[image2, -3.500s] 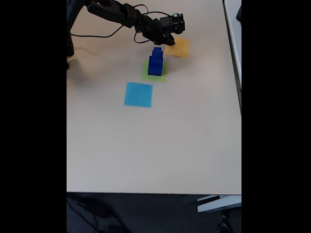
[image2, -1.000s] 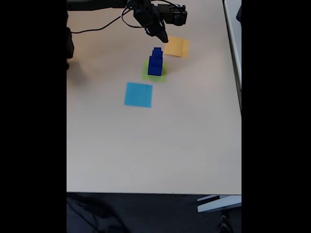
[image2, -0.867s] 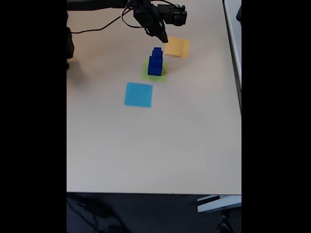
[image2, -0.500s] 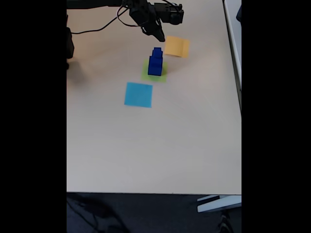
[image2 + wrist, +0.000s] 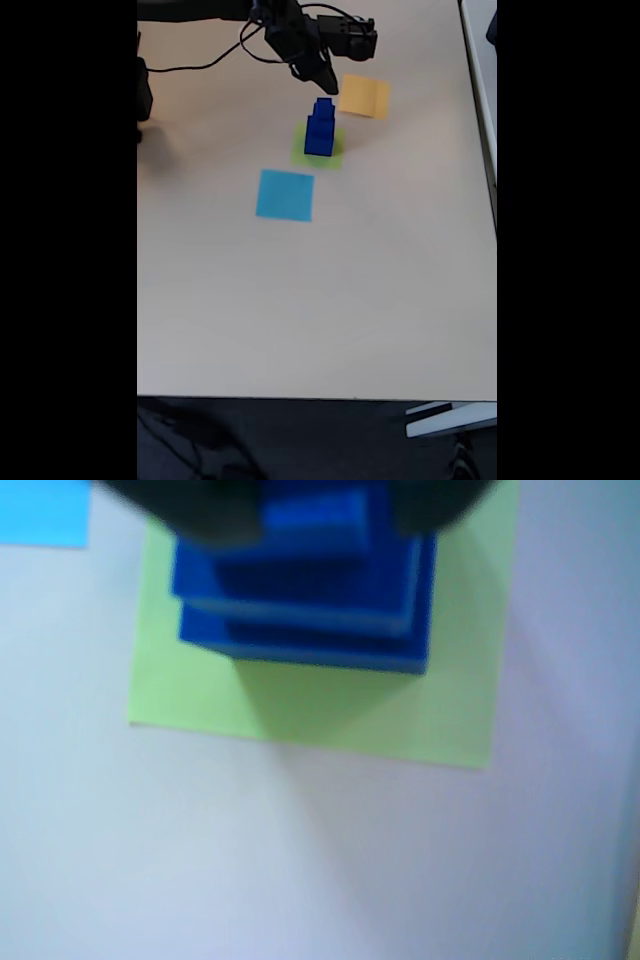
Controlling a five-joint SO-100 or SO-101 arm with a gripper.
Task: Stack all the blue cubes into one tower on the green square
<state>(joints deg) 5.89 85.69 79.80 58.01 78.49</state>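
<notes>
A tower of three blue cubes (image 5: 320, 128) stands on the green square (image 5: 330, 158) in the fixed view, largest at the bottom. My gripper (image 5: 326, 82) hangs just behind and above the tower's top, apart from it and holding nothing. In the wrist view I look down on the stacked blue cubes (image 5: 300, 610), which sit on the far part of the green square (image 5: 330, 715). The two dark, blurred fingers (image 5: 200, 505) show at the top edge with a gap between them, though the gripper (image 5: 325, 505) is almost closed.
A light-blue paper square (image 5: 285, 194) lies in front and left of the tower; its corner (image 5: 40, 510) shows in the wrist view. An orange-yellow square (image 5: 364, 96) lies behind and right. The arm and its cable (image 5: 200, 62) cross the table's far left. Bare tabletop (image 5: 320, 300) spreads toward the near edge.
The gripper has lifted away from the orange-yellow square and drifted slightly left and back. The tower has not moved.
</notes>
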